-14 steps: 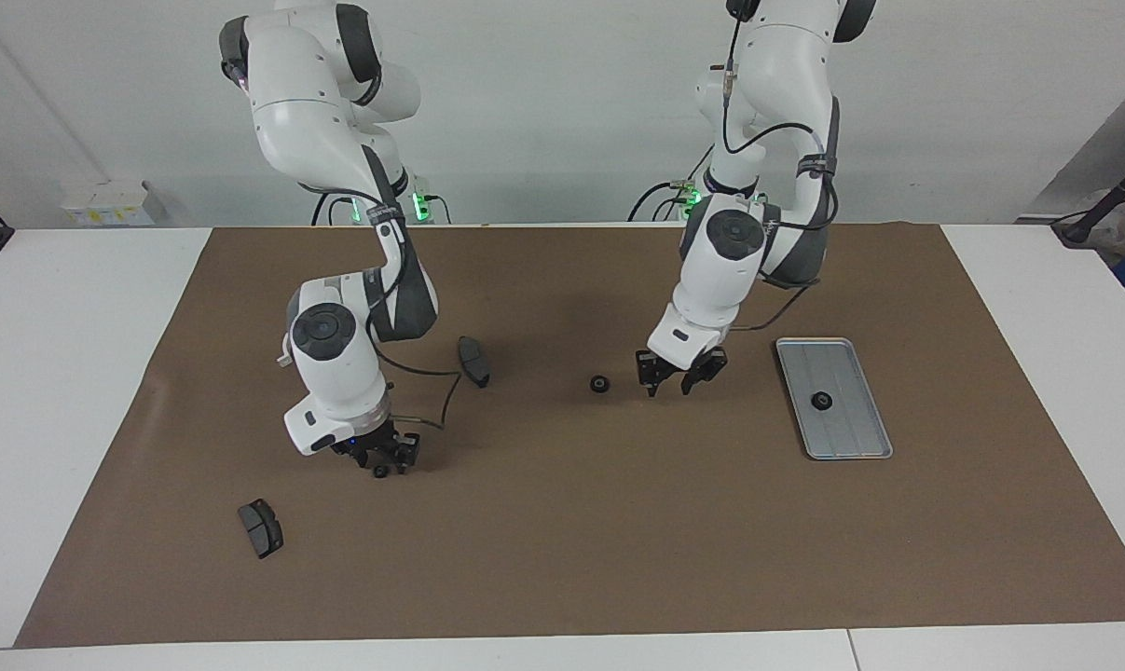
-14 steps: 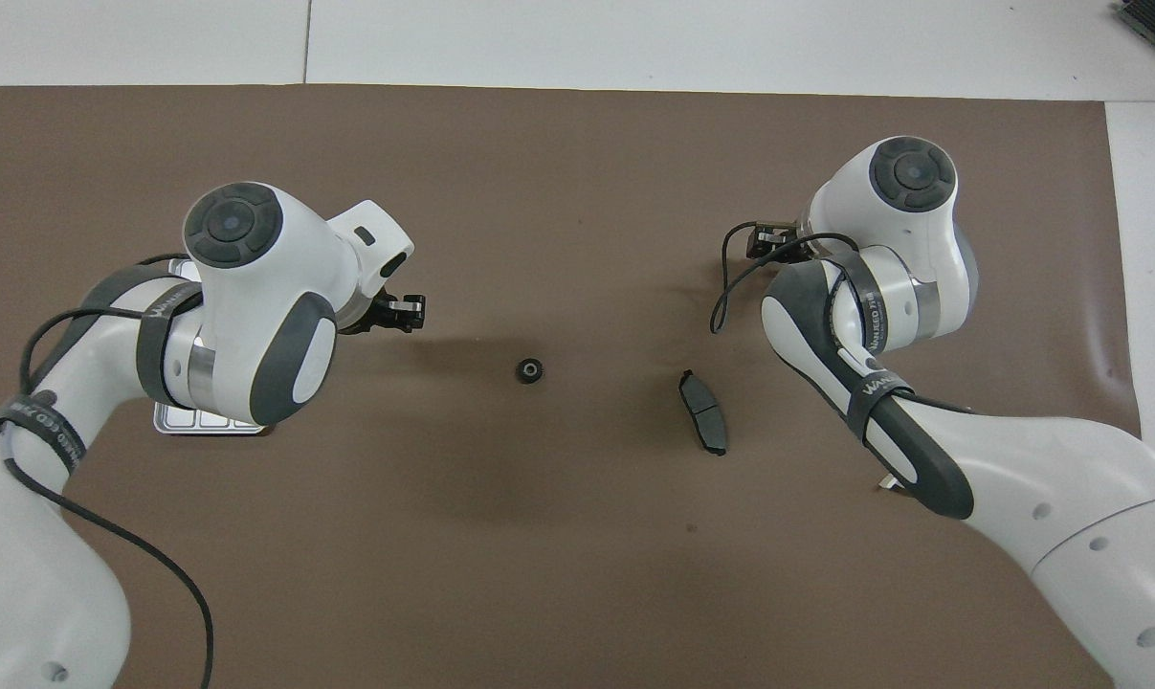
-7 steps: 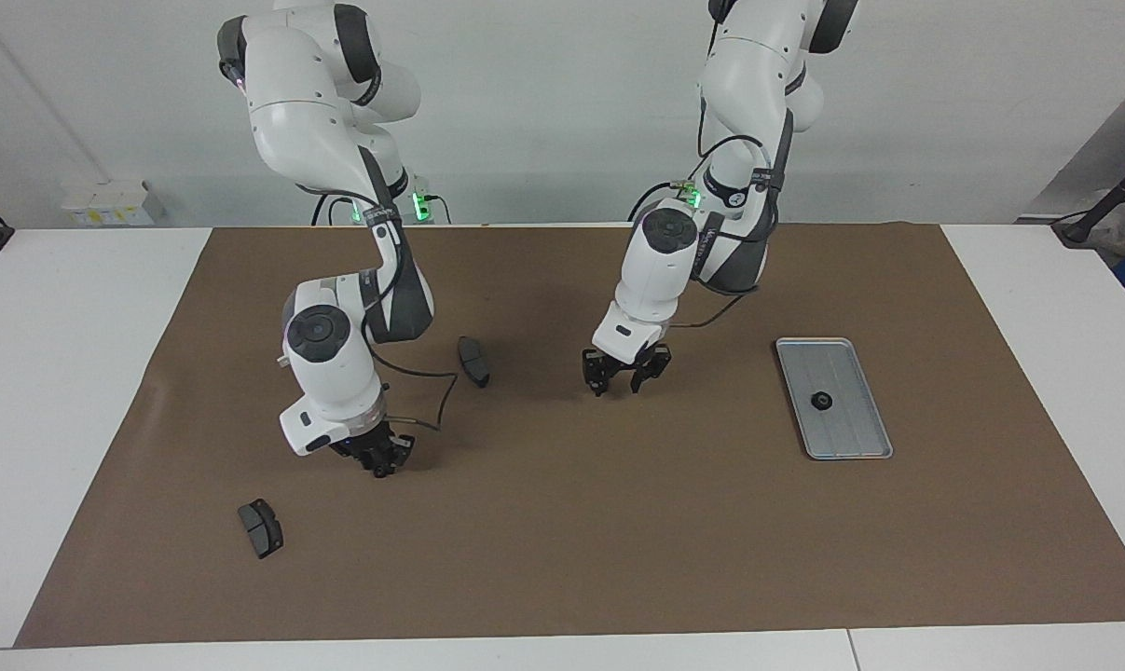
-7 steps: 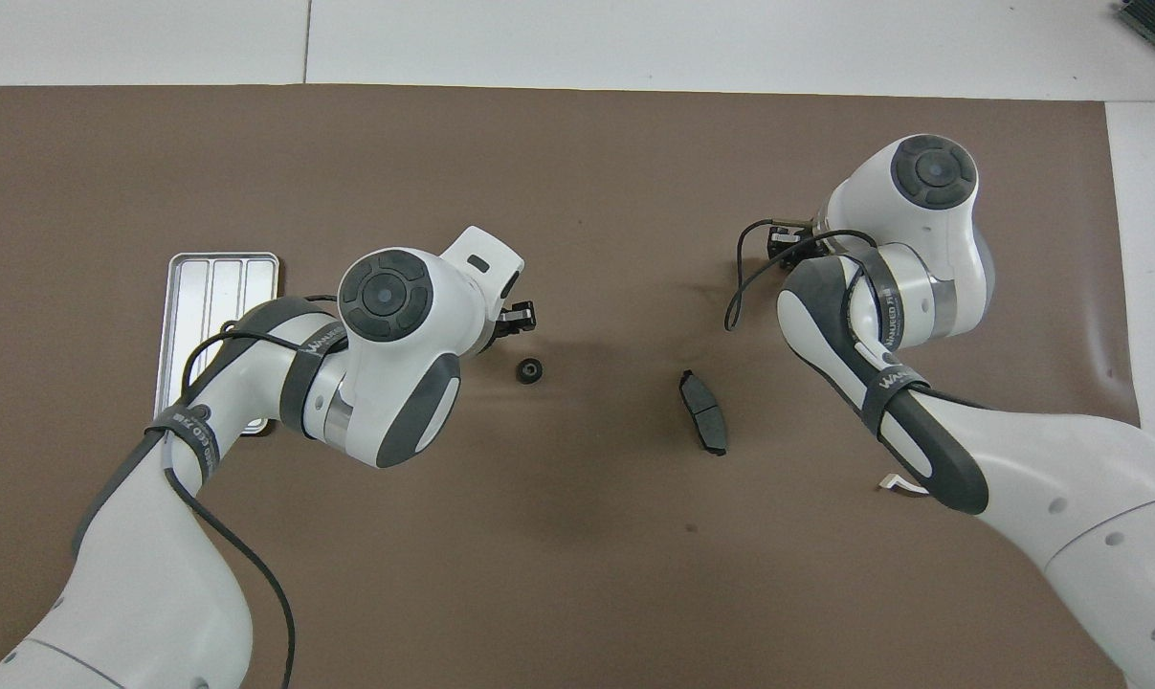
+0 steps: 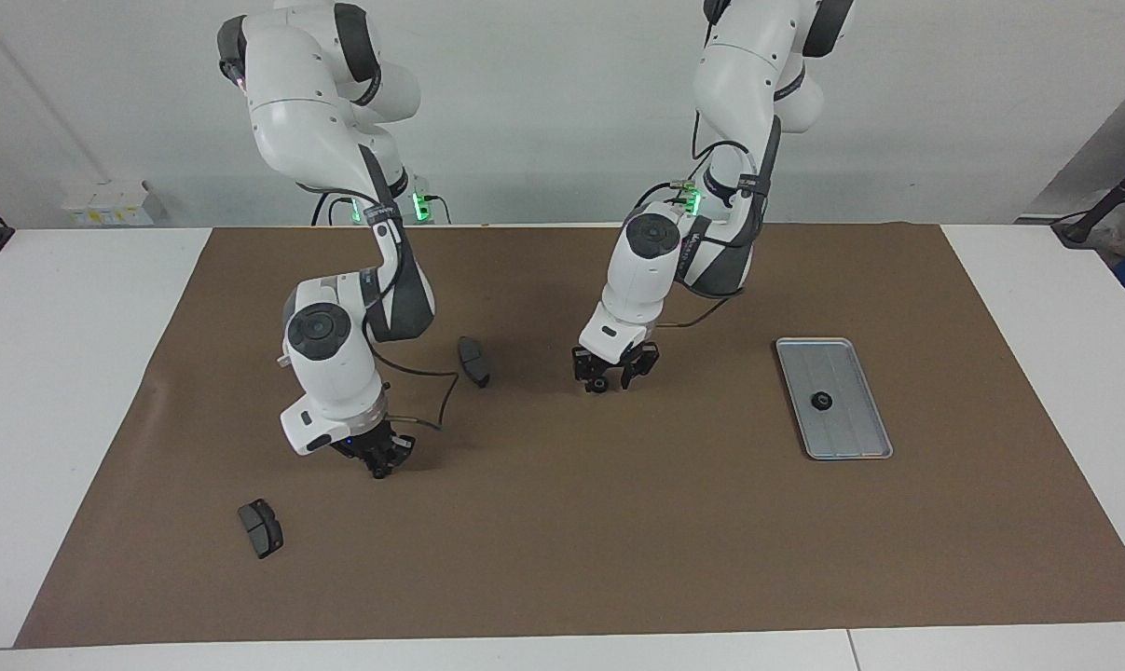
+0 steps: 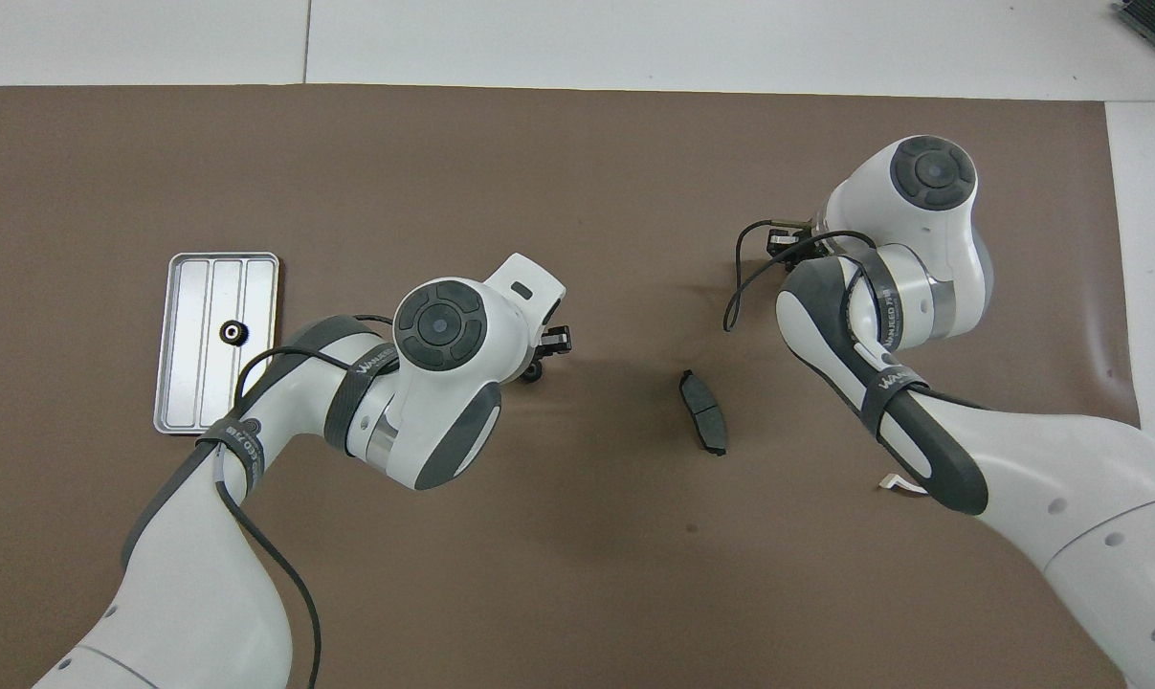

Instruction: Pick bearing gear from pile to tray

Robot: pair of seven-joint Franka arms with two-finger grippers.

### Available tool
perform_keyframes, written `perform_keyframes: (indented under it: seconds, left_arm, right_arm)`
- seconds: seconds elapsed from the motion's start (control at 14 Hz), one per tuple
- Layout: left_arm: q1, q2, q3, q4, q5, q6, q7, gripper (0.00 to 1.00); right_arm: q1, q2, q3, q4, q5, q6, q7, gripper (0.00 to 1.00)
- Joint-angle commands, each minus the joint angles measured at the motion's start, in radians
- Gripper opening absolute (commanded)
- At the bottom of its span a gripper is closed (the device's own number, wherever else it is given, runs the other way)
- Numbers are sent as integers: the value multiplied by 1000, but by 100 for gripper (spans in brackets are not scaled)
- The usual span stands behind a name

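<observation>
A small black gear (image 5: 598, 385) lies on the brown mat near the table's middle. My left gripper (image 5: 607, 377) is low over it, open, with a finger on each side of it. In the overhead view the gear (image 6: 533, 372) peeks out from under the left gripper (image 6: 542, 352). The silver tray (image 5: 851, 431) lies toward the left arm's end with one black gear (image 5: 820, 401) in it; both show in the overhead view, tray (image 6: 189, 383) and gear (image 6: 232, 332). My right gripper (image 5: 378, 463) hangs low over the mat toward the right arm's end.
One dark brake pad (image 5: 473, 361) lies between the two grippers, also seen from overhead (image 6: 703, 411). Another pad (image 5: 260, 527) lies farther from the robots at the right arm's end. A bit of white bracket (image 6: 898, 485) shows under the right arm.
My left gripper has moved from beside the tray toward the table's middle and come down around the loose gear. My right gripper has barely shifted.
</observation>
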State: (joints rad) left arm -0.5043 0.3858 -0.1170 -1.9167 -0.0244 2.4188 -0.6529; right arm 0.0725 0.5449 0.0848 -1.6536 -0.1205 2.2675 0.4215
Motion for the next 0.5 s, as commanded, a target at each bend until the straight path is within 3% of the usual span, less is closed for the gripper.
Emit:
perform_keyframes:
  seconds: [0.0, 0.43]
  left_arm:
    - [-19, 2, 16, -8, -2, 29, -8, 67]
    - [-36, 16, 17, -10, -2, 26, -11, 63]
  right_arm:
    - [-10, -62, 15, -18, 31, 12, -29, 0]
    - [10, -97, 59, -2, 68, -5, 6, 0]
